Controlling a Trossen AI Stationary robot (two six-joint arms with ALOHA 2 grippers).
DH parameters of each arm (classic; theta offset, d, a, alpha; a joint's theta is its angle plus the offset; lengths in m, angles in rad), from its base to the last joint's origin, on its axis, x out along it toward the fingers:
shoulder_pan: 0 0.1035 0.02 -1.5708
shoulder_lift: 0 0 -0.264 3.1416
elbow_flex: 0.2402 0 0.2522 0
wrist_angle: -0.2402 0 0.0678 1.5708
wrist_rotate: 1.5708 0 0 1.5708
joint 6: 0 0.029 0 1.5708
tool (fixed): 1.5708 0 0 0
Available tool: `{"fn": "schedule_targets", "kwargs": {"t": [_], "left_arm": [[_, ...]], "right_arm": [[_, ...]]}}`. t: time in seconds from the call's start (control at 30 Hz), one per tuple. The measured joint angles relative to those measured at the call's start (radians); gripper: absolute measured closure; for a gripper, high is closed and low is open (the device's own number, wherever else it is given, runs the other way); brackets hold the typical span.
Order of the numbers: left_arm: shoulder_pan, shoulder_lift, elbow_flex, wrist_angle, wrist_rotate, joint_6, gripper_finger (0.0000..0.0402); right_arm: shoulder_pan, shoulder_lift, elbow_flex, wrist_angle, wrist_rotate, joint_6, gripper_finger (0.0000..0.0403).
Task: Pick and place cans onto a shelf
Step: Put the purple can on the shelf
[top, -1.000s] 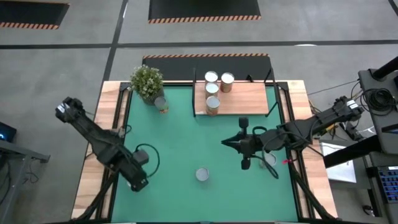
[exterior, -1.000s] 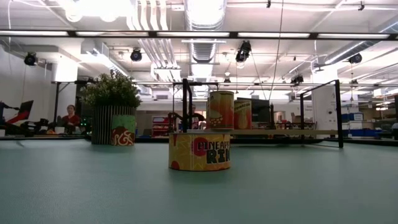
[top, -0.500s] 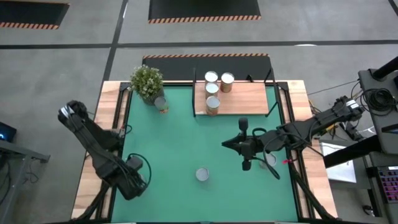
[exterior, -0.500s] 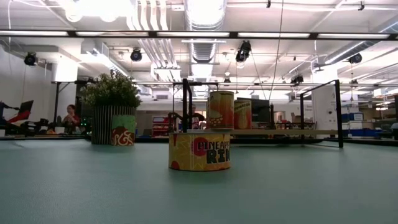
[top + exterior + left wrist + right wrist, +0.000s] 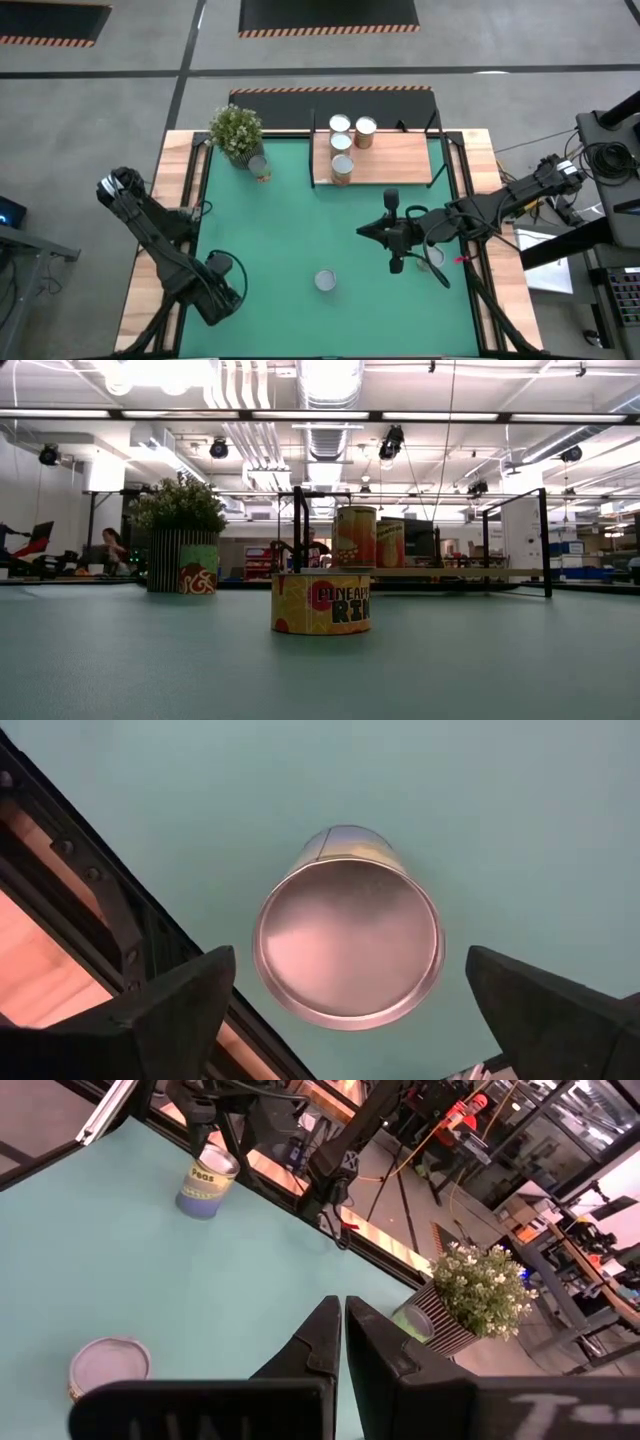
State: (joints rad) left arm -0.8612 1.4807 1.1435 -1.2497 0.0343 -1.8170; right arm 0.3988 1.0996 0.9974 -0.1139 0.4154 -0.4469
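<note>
My left gripper [image 5: 348,975] is open and points down over a can with a silvery top [image 5: 348,942] near the mat's near left corner. Its fingers [image 5: 170,1010] stand on either side of the can, apart from it. The right wrist view shows this can's blue label [image 5: 205,1180]. In the high view my left gripper [image 5: 222,290] hides it. Another can [image 5: 325,281] stands on the mat at the near middle. The shelf [image 5: 395,160] at the far side bears several cans [image 5: 342,168]. My right gripper [image 5: 362,232] hovers shut, right of centre.
A potted plant [image 5: 236,131] stands at the mat's far left, with a can [image 5: 260,167] beside it. The table's black frame rail [image 5: 90,910] runs close to the can under my left gripper. Open green mat [image 5: 290,220] lies between the arms.
My left arm has swung toward the table's near left corner and its gripper has sunk a little over the mat while its wrist rolled. My right arm and the cans have kept still.
</note>
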Motion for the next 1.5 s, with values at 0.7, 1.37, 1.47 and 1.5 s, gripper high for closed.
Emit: {"fn": "schedule_targets", "kwargs": {"t": [0.7, 1.37, 1.47, 1.5], "left_arm": [[-0.036, 0.0, -0.001, -0.024, -0.043, -0.029, 0.0024], [-0.059, 0.0, -0.089, 0.107, -0.053, -0.051, 0.0033], [-0.059, 0.0, -0.087, 0.107, -0.052, -0.033, 0.0057], [-0.059, 0.0, -0.085, 0.108, -0.052, -0.028, 0.0068]], "right_arm": [[0.0, 0.0, 0.0, -0.001, 0.0, 0.001, 0.0394], [0.0, 0.0, 0.001, -0.008, 0.0, 0.003, 0.0394], [0.0, 0.0, 0.001, -0.007, 0.001, 0.002, 0.0394], [0.0, 0.0, 0.001, -0.007, 0.001, 0.002, 0.0394]]}}
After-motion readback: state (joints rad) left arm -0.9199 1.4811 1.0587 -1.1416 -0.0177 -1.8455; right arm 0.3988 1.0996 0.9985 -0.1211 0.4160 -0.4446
